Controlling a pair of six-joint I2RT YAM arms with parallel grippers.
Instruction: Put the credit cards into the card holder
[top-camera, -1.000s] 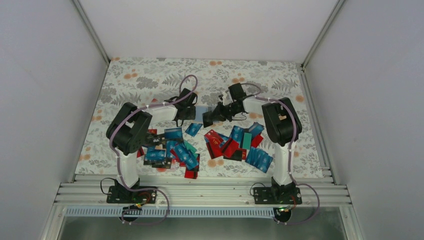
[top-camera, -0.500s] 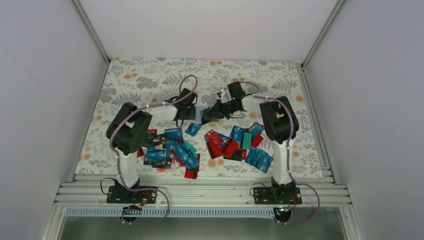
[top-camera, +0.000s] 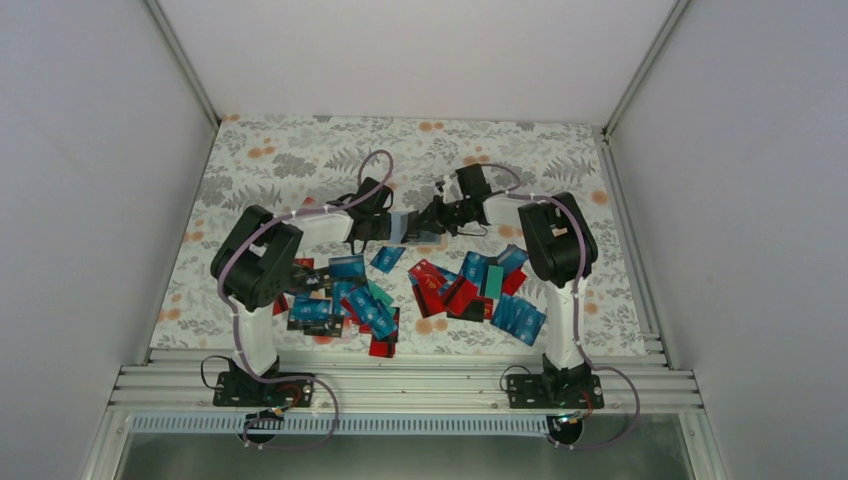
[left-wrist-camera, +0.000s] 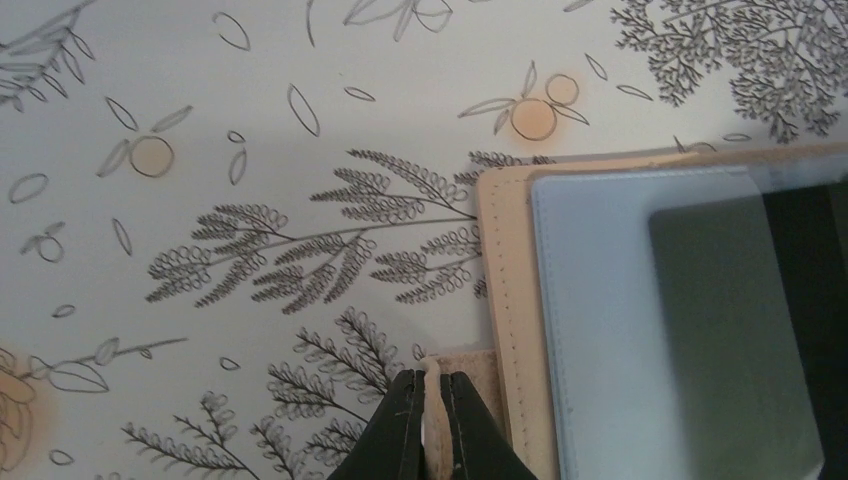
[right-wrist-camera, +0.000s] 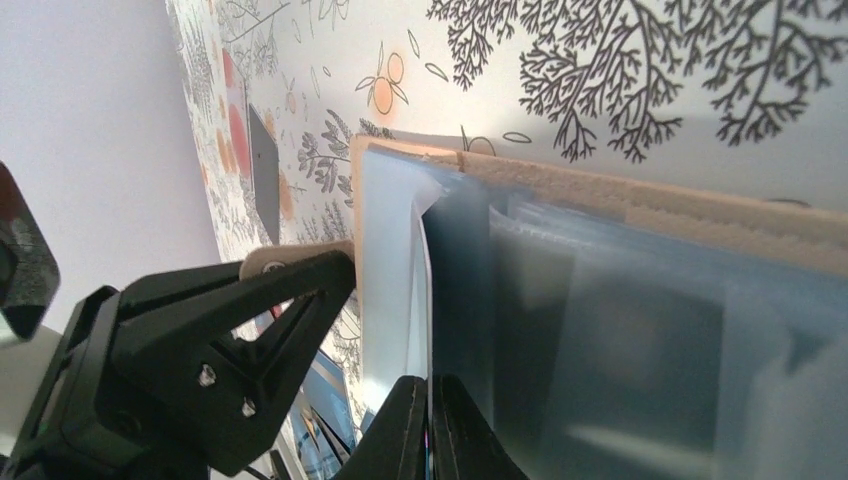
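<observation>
The card holder (left-wrist-camera: 512, 300) is a beige pouch with a pale blue-grey lining (left-wrist-camera: 620, 300), lying open on the floral cloth. My left gripper (left-wrist-camera: 432, 378) is shut on the holder's small beige tab. My right gripper (right-wrist-camera: 430, 385) is shut on a thin credit card held edge-on, its front edge in between the holder's pale flap (right-wrist-camera: 385, 260) and its inner sleeves. In the top view the two grippers meet at the holder (top-camera: 402, 226), left gripper (top-camera: 383, 228) and right gripper (top-camera: 424, 226) on either side. Loose credit cards (top-camera: 350, 300) lie scattered nearer the bases.
A second spread of blue, red and teal cards (top-camera: 475, 285) lies under the right arm's elbow. White walls and aluminium rails (top-camera: 400, 380) enclose the floral table (top-camera: 300, 150). The left gripper's black finger (right-wrist-camera: 250, 310) sits close beside the right jaws.
My right gripper has moved slightly forward with its card at the card holder held by the left gripper. The left arm has hardly shifted.
</observation>
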